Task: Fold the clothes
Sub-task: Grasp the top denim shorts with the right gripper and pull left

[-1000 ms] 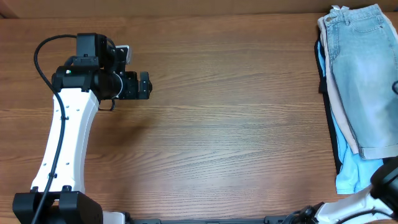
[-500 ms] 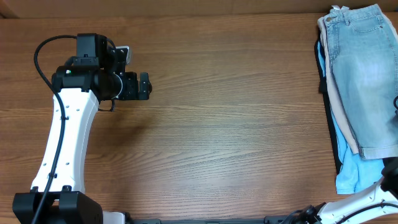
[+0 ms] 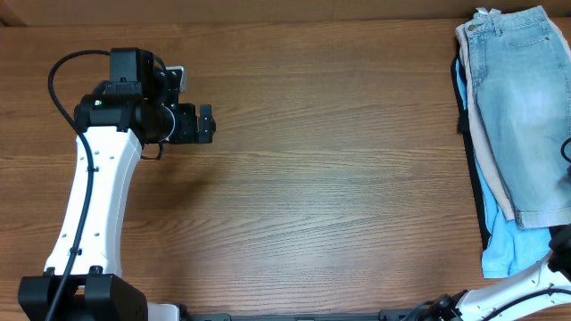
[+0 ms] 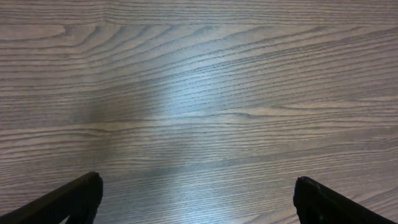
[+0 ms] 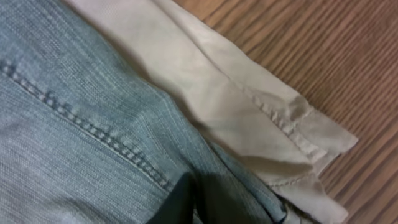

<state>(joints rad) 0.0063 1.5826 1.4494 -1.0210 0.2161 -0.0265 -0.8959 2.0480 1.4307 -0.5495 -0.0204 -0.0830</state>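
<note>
The clothes, faded light-blue denim shorts [image 3: 522, 107], lie on top of a pile at the table's far right edge, waistband toward the back. The left part of the right wrist view is taken up by the denim [image 5: 81, 124] with its stitched seam. My right gripper [image 5: 208, 202] is shut on a fold of this denim near its edge, the dark fingers pressed close together. In the overhead view only a dark sliver of that gripper [image 3: 567, 150] shows at the frame's right edge. My left gripper [image 3: 207, 123] hovers open over bare wood at the far left, nothing between its fingers [image 4: 81, 196].
Beige trousers [image 3: 486, 169] lie under the shorts, their hem [image 5: 292, 124] sticking out onto the wood. A bright sky-blue garment [image 3: 504, 245] lies lowest in the pile. The wooden table [image 3: 339, 178] stretches between the two arms.
My right gripper has closed from open onto the denim. The right arm's base part shifted slightly toward the lower right corner. The left arm has not moved.
</note>
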